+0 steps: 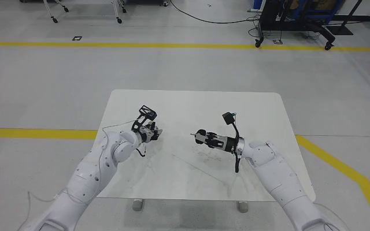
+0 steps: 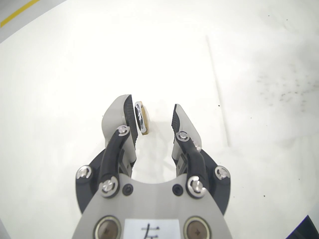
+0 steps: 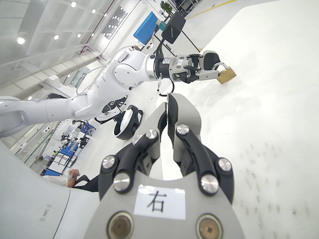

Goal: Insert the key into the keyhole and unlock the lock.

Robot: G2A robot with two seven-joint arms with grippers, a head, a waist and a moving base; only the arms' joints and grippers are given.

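Observation:
A small brass padlock [image 2: 142, 121] with a silver shackle leans against one pad of my left gripper [image 2: 152, 115], which stands open, its other finger well clear of the lock. From the right wrist view the padlock [image 3: 226, 75] rests on the white table [image 1: 191, 104] at the tip of the left gripper [image 3: 219, 67], shackle between the fingers. My right gripper [image 3: 171, 103] is shut. In the top view a thin metal key tip [image 1: 191, 136] pokes out of the right gripper [image 1: 196, 137], pointing toward the left gripper [image 1: 155, 133] a short way off.
Dark scuff marks [image 2: 286, 90] speckle the tabletop between the arms. The table's far edge [image 1: 191, 91] and front edge [image 1: 191, 197] bound the work area, with grey floor and yellow lines beyond.

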